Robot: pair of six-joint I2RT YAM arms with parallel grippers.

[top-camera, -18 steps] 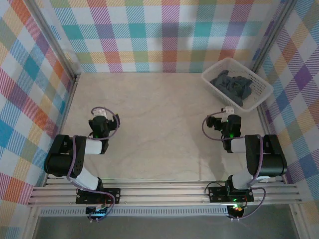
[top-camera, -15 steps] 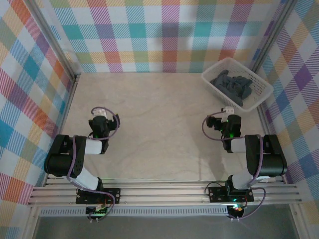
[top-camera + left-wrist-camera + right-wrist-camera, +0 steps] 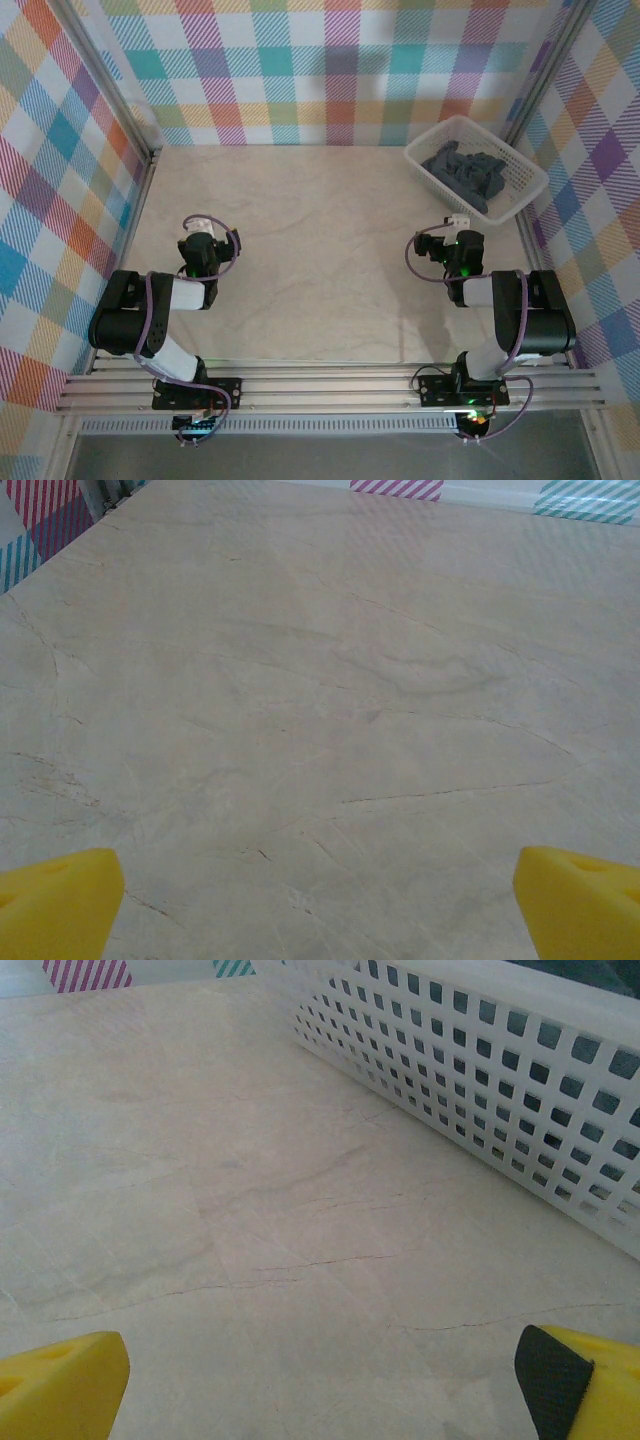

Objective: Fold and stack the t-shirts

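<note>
T-shirts (image 3: 466, 172): dark slate-grey cloth, crumpled in a heap inside the white lattice basket (image 3: 527, 188) at the far right corner of the tabletop (image 3: 320, 230). Left claw (image 3: 320, 905): jaws wide, empty, over bare tabletop. Right claw (image 3: 320, 1380): jaws wide, empty, near the basket's wall.

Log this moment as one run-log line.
phase: folding not begun | t-shirts: crumpled in basket, far right | left gripper: open, empty, over table | right gripper: open, empty, beside basket
</note>
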